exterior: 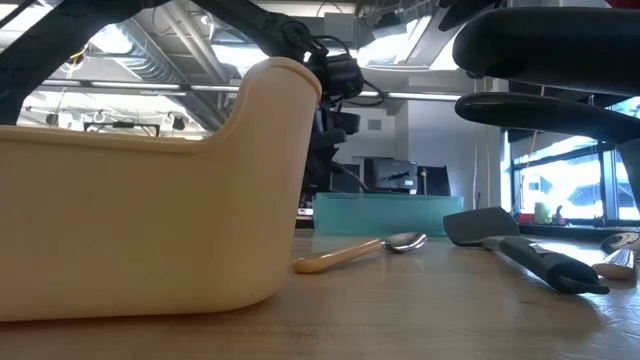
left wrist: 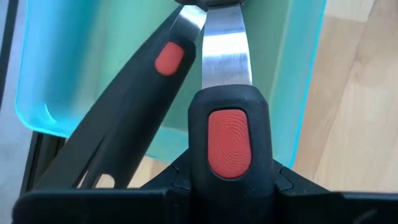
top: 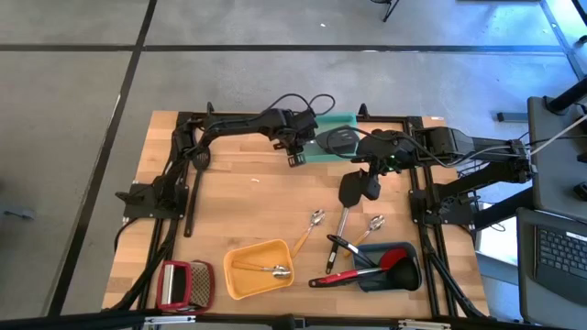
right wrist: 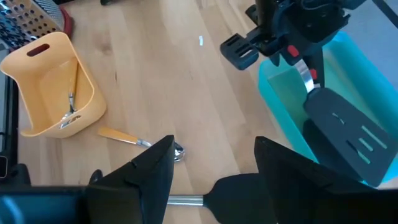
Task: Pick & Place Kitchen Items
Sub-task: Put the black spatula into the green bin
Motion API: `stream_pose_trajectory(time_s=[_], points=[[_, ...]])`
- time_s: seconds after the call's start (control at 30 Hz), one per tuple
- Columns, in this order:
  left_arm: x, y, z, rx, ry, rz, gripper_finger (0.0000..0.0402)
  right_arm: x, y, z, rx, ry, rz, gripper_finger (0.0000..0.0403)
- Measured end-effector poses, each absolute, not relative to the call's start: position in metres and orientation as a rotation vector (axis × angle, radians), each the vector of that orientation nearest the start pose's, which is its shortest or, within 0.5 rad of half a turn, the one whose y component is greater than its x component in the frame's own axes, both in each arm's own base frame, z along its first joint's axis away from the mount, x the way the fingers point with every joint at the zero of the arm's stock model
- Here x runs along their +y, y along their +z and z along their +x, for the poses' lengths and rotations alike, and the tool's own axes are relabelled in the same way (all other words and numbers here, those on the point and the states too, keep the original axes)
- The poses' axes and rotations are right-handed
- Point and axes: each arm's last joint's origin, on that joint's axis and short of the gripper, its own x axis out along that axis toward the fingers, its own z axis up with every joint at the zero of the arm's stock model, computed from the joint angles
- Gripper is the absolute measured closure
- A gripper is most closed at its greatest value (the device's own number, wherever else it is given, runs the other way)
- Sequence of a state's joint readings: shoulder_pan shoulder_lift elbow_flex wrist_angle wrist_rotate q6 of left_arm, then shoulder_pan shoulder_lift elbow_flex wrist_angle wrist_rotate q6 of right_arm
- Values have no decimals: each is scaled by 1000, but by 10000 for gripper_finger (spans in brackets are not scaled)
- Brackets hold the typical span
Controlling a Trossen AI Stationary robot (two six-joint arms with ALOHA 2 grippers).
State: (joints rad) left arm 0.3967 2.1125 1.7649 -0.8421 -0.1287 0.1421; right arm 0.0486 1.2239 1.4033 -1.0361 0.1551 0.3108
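Note:
My left gripper (top: 295,154) is at the left edge of the teal tray (top: 321,151), at the table's far middle, shut on a black turner (left wrist: 229,134) with a red thumb pad and a metal neck. The turner's slotted head (right wrist: 348,140) is over the tray. A second black handle with a red dot (left wrist: 166,59) lies beside it, over the tray's rim. My right gripper (right wrist: 214,168) hangs open above a black spatula (top: 353,190) that lies on the table, touching nothing. My left gripper pinches the turner's handle between its two fingers, just behind the red pad (left wrist: 229,177), on the half nearest the metal neck. The fingers come slanting down from the table's left. Neck and head reach out over the teal tray. Whether the head rests on the tray I cannot tell.
A yellow tray (top: 248,284) with a spoon stands at the near middle. A grey-blue tray (top: 410,275) at the near right holds a red spoon and black tools. Two orange-handled spoons (top: 310,229) lie between them. A black utensil (top: 195,188) lies at the left, and a red-framed grater (top: 183,282) at the near left.

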Motion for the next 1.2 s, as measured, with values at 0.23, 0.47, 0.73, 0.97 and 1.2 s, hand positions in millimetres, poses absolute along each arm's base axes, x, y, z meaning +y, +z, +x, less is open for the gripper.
stream_pose_trajectory(time_s=[0.23,0.47,0.73,0.97,1.2], points=[[174,205,411,1225,368,-35,323,6,382,224,821,-231,204,178],[176,195,411,1261,364,-46,323,6,382,224,822,-233,208,178],[175,193,408,1302,365,-44,323,6,383,225,810,-231,211,178],[175,207,405,1278,384,-8,323,7,383,226,803,-230,214,178],[174,216,401,1264,386,-18,323,7,383,226,802,-229,214,178]])
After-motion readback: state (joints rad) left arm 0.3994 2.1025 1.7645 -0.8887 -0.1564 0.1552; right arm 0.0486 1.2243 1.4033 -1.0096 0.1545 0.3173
